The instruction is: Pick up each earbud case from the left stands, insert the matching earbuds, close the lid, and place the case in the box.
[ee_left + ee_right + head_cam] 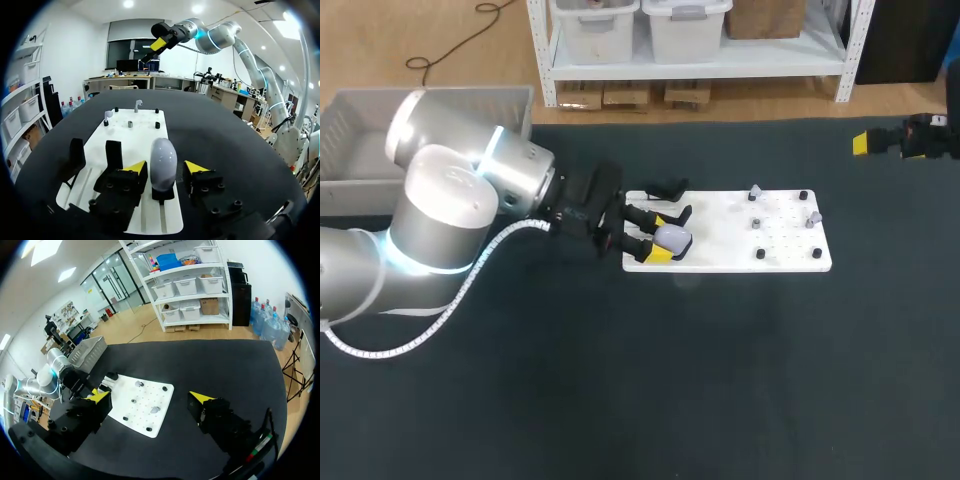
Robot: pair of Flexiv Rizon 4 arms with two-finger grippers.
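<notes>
A pale lavender earbud case [673, 238] stands upright on a black stand at the left end of the white board [780, 258]. My left gripper [660, 236] straddles it. In the left wrist view the case [163, 162] sits between the yellow fingertips [137, 166], with a thin gap showing on each side, so the gripper [165, 170] is open around it. A second black stand [666, 186] beside it is empty. White earbuds [138, 104] rest on pegs at the board's far end. My right gripper [910, 138] hangs wide open and empty at the far right, well away from the board [150, 407].
A grey plastic box [360, 150] sits at the table's back left, behind my left arm. Small black pegs [760, 254] dot the right half of the board. Dark tabletop surrounds the board in front and to the right.
</notes>
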